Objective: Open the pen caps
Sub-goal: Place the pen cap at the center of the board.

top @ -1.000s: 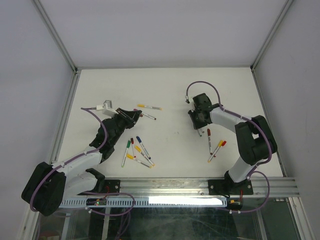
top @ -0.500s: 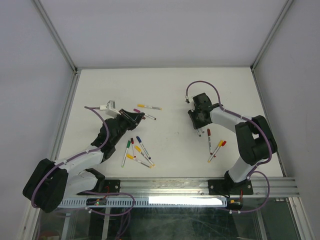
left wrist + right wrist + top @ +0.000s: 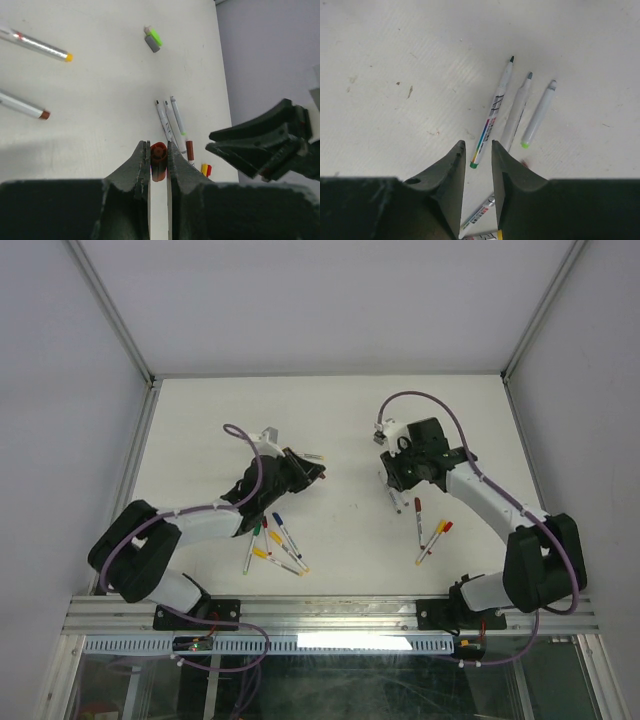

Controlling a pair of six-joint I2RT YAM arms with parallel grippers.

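Pen cap [image 3: 158, 159] clamped in left pincer [image 3: 158, 147], right pincer [image 3: 477, 145] parted above pens [image 3: 491, 116]

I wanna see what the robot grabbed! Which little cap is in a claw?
The dark red cap, pinched upright between the fingers of the left claw. The green cap just lies loose on the table, far from it.

White table [image 3: 330, 405], pale grey walls [image 3: 50, 390]; aluminium rail [image 3: 330, 611] along near edge

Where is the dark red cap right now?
In the left wrist view, the dark red cap is pinched in the left gripper, with three uncapped pens lying just beyond it.
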